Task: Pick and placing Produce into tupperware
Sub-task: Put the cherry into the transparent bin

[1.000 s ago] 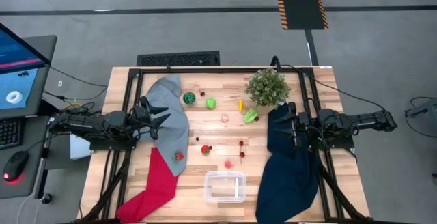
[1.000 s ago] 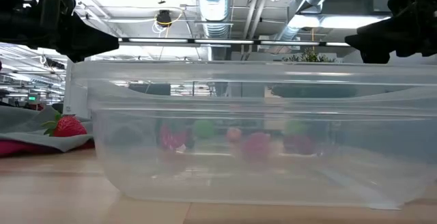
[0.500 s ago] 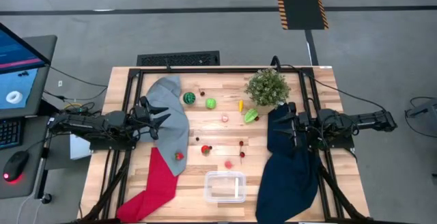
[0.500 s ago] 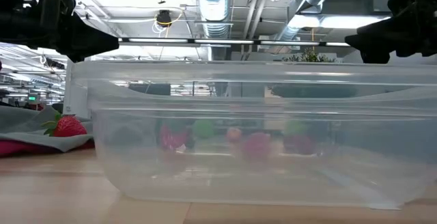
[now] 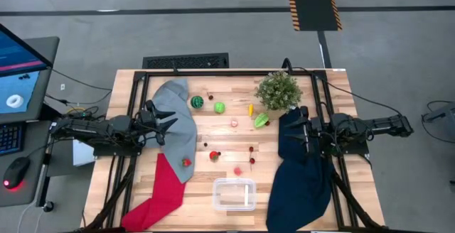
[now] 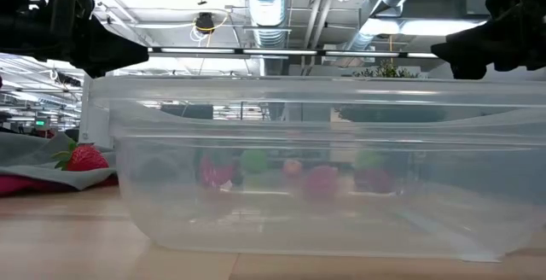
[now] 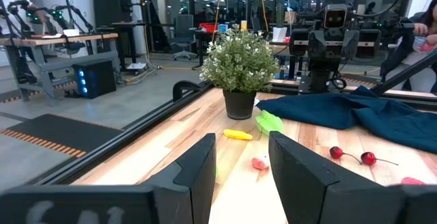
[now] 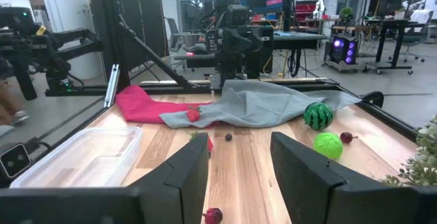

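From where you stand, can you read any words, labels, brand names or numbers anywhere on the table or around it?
None can be read.
The monitor beside the table shows blue and pink panels, too small to read.
The black-and-yellow striped floor mat carries stripes only.
The tupperware, the cloths and the potted plant show no label.
Screens in the room behind are blurred.

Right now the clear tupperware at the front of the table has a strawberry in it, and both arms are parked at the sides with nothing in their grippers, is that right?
Not quite. The tupperware is empty, as the high view shows. The strawberry lies outside it on the grey cloth. The rest holds: the left gripper and right gripper sit at the sides, open and holding nothing.
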